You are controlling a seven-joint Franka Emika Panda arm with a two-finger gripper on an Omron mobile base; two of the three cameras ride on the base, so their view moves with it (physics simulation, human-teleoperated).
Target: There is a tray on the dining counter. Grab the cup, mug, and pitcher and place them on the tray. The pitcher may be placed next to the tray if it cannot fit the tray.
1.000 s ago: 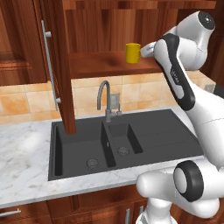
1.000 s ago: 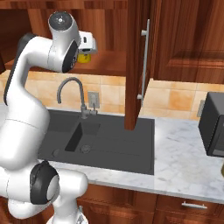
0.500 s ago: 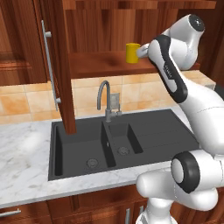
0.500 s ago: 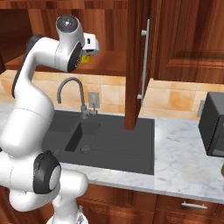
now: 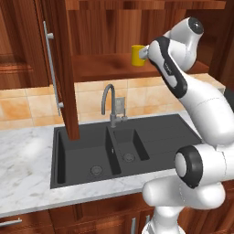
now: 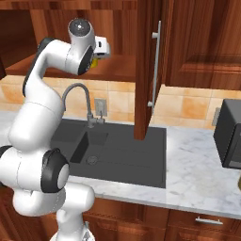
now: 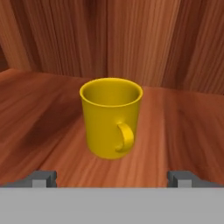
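Note:
The yellow mug (image 7: 112, 117) stands upright on a wooden cabinet shelf (image 7: 48, 131), with its loop handle turned toward my hand. My gripper (image 7: 112, 179) is open just short of it, a fingertip (image 7: 42, 178) low on either side and nothing between them. From the left base view the mug (image 5: 136, 55) sits on the shelf above the sink, with the gripper (image 5: 147, 53) right beside it. From the right base view a sliver of the mug (image 6: 95, 62) peeks out under the hand (image 6: 101, 47). The cup, pitcher, tray and dining counter are out of view.
An open cabinet door (image 5: 62, 73) with a long metal handle hangs left of the shelf. Below are a black double sink (image 5: 107, 148), a curved faucet (image 5: 109, 103) and a marble counter (image 5: 25, 183). A dark appliance (image 6: 229, 134) stands at the counter's right end.
The arm has reached further into the cabinet, bringing the hand left toward the mug. The jaws stayed open and the mug has not moved.

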